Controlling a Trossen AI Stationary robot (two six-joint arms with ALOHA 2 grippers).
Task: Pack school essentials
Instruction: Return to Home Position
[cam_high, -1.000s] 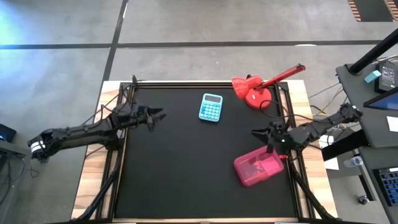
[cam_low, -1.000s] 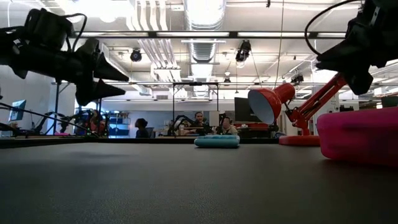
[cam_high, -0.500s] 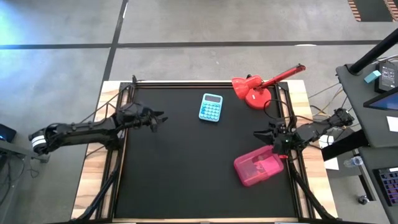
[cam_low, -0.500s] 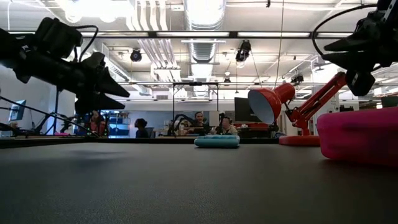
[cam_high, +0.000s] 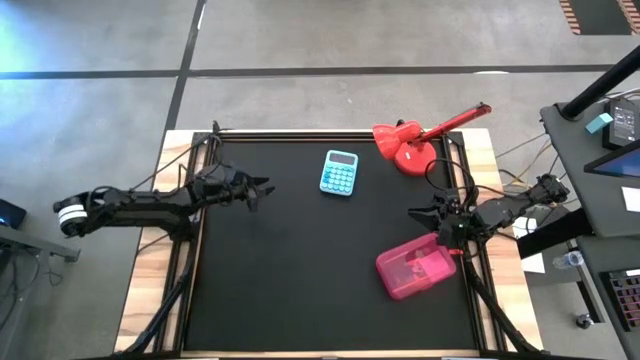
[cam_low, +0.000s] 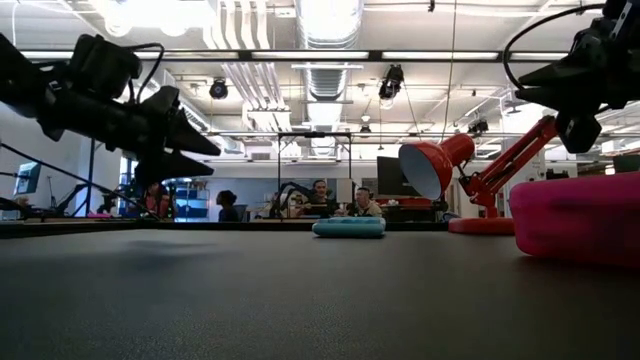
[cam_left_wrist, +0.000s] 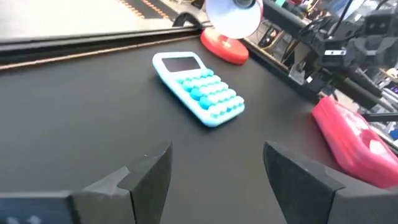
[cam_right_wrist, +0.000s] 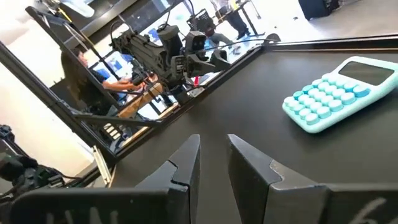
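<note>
Pink see-through box (cam_high: 415, 270) sits lid shut on the table (cam_high: 290, 280); left hand (cam_high: 263, 187) wide, right hand (cam_high: 415, 213) narrow, both empty.

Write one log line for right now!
left gripper: open, above table | right gripper: open, near pink box | calculator, lamp: on table

Table (cam_high: 300, 290): calculator (cam_high: 340, 173) at far centre, desk lamp (cam_high: 412, 146) just to its right, by the far-right corner. Supply box (cam_high: 415, 268) near the right edge, nearer the front — well apart from both. Left gripper (cam_high: 262, 187) over the left side, level with the calculator; right gripper (cam_high: 415, 214) just behind the box.
</note>
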